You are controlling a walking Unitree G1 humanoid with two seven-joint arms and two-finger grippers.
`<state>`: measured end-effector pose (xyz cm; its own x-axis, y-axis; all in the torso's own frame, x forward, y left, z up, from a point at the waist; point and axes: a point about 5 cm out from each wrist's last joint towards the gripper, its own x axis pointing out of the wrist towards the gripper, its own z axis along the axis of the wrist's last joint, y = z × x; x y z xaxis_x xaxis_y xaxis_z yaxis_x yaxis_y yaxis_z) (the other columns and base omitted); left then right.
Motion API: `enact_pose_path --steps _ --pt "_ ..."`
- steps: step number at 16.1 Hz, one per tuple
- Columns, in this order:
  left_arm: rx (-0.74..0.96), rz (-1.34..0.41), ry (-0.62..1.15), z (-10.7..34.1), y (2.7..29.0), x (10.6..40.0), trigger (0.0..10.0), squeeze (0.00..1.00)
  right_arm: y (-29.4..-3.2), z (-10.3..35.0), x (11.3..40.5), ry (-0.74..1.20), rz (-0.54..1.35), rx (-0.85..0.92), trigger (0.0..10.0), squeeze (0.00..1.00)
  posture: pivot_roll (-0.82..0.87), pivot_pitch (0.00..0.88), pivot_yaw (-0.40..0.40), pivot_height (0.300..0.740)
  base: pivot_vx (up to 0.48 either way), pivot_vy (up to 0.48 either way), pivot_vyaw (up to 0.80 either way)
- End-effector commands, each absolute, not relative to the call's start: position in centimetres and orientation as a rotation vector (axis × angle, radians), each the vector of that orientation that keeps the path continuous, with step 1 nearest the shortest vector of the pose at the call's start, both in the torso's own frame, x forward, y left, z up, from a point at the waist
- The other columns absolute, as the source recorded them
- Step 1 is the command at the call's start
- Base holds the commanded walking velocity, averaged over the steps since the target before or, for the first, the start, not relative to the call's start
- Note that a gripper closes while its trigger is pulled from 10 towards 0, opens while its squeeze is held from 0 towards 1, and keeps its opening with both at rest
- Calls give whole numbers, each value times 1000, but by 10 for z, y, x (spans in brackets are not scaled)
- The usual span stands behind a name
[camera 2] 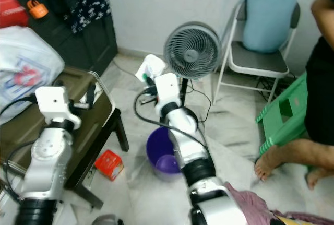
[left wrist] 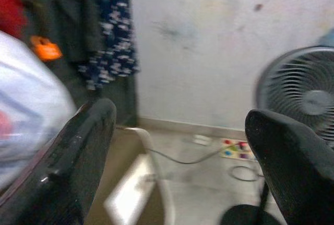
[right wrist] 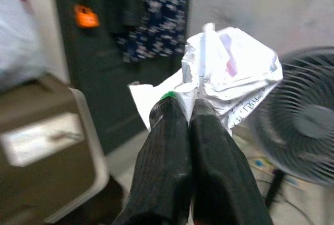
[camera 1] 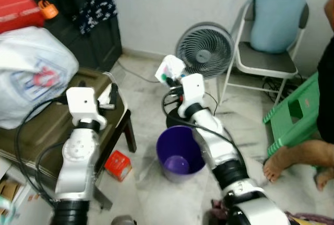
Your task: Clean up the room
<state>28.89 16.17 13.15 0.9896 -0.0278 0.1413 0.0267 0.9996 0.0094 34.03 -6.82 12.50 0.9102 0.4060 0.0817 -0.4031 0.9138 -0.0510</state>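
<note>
White crumpled paper (right wrist: 227,76) is pinched in the closed fingers (right wrist: 209,152) of the right gripper (camera 1: 168,78), held high in the air in front of the grey fan (camera 1: 204,50), beyond the far rim of the purple bucket (camera 1: 180,154). This bucket stands on the pale marble floor (camera 1: 146,188), just beside the right forearm. Open floor is between the bucket and the fan; a green stool (camera 1: 294,111) and a person's bare foot (camera 1: 284,160) close the right side, and a folding chair (camera 1: 271,32) stands at the wall.

On the left, a low dark table (camera 1: 112,123) carries an olive suitcase (camera 1: 47,131) with a white plastic bag (camera 1: 31,73) on it. A small red box (camera 1: 118,165) lies on the floor near the table leg.

The right wrist view shows handwriting on the paper and a green spot at its edge. The left wrist view shows a power strip (left wrist: 235,149) at the wall.

The left gripper (camera 1: 108,98) is raised over the suitcase edge, its fingers (left wrist: 78,157) spread wide apart and holding nothing. The right arm is stretched forward and up.
</note>
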Motion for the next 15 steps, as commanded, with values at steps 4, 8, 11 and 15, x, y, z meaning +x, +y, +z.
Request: enact_pose_path --steps 4,8,11,15 --pt "28 -37 -145 133 162 290 10000 0 -69 126 341 -90 405 -19 10000 0 79 0 -13 740 0 0 0" --pt "51 -18 -150 133 167 289 10000 0 -69 127 342 -90 402 -6 10000 0 76 0 -13 740 0 0 0" --pt "46 -15 -166 134 168 289 10000 0 -68 129 342 -101 407 -23 10000 0 78 0 -14 740 207 0 0" --pt "45 -18 -166 134 168 289 10000 0 -68 129 343 -99 403 -21 10000 0 77 0 -13 740 323 0 662"
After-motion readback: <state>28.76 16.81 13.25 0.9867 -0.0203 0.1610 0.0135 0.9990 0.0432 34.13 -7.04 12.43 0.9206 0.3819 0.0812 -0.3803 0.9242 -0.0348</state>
